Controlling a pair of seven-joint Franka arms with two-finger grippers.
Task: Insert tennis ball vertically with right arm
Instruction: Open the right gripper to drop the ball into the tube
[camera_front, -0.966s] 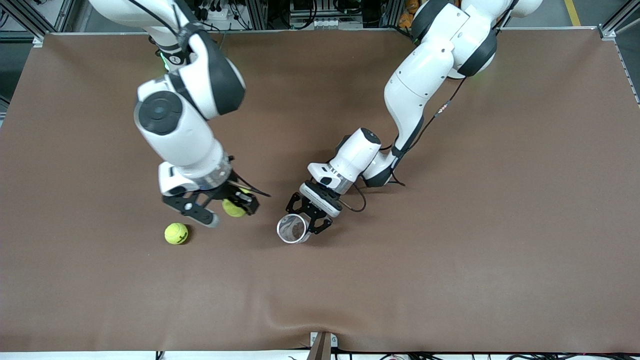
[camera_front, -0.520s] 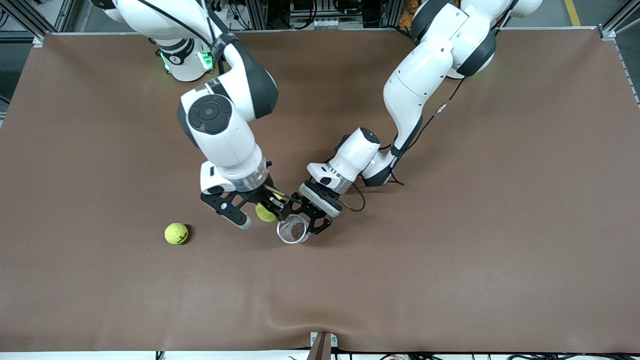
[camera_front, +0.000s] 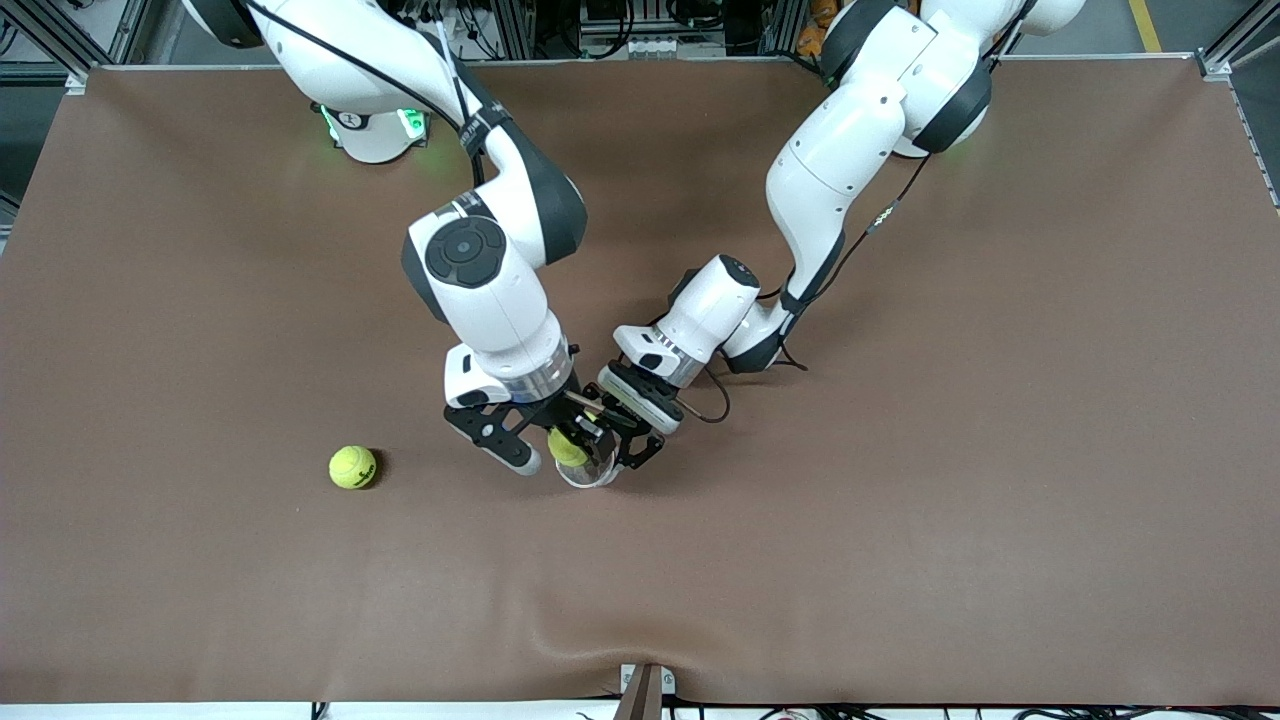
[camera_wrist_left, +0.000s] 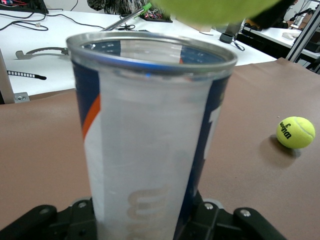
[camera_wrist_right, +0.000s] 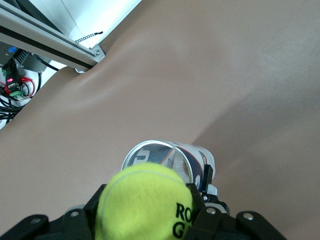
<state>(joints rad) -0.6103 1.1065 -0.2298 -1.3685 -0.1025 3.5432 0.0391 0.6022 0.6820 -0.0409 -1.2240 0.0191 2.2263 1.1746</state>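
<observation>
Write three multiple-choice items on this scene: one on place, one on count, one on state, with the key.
1. Where is the held tennis ball?
A. Over the can's mouth
B. Deep inside the can
C. On the table

2. How many tennis balls show?
A. One
B. Two
C. Three

3. How does the can stand?
A. Lying down
B. Upside down
C. Upright, mouth up

Key: 1 A, the right pincer has it just above the rim. 2 B, that one and a loose ball toward the right arm's end. 3 C, the left pincer is around its lower part, rim on top.
</observation>
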